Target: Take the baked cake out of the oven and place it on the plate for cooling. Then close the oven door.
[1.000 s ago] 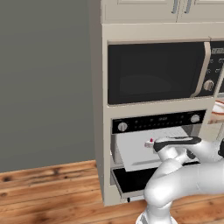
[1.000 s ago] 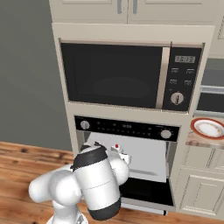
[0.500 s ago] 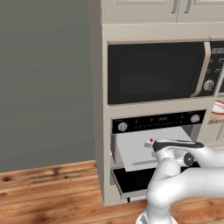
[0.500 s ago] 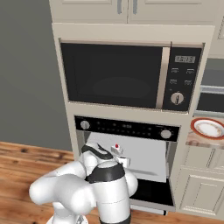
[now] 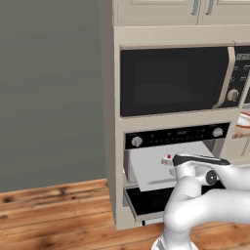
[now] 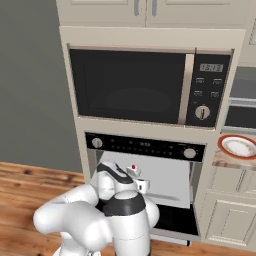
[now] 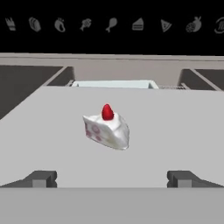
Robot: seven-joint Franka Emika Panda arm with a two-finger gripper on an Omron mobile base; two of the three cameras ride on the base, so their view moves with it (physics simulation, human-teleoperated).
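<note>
The tray [image 7: 175,131] is matt, smooth grey, like brushed metal. The cake [image 7: 107,130] looks soft, with a glossy red strawberry. The oven [image 6: 145,147] has a glossy black control strip with silvery metal knobs. The floor [image 5: 53,210] is grained brown wood. The plate [image 6: 239,146] looks glazed and smooth.

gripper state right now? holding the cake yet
gripper: open, holding nothing; the baked cake sits on the oven tray ahead of its fingertips.
</note>
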